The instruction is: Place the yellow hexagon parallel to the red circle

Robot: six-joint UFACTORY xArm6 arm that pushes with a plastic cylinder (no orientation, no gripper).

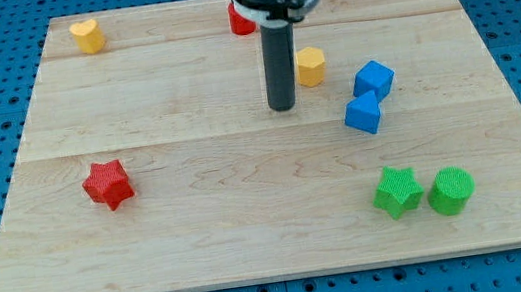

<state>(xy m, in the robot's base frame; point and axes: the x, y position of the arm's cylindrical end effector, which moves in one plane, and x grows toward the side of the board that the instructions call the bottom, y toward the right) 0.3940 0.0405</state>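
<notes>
The yellow hexagon [310, 66] lies on the wooden board right of centre, in the upper half. The red circle [241, 20] stands near the view's top, partly hidden behind the arm. My tip [282, 108] rests on the board just left of and slightly below the yellow hexagon, a small gap apart from it. The red circle is up and to the left of the hexagon.
A blue cube [373, 81] and a blue triangular block [362, 114] lie right of the hexagon. A yellow heart [86, 35] sits top left, a red star [108, 183] at left, and a green star [398, 191] and green circle [450, 191] bottom right.
</notes>
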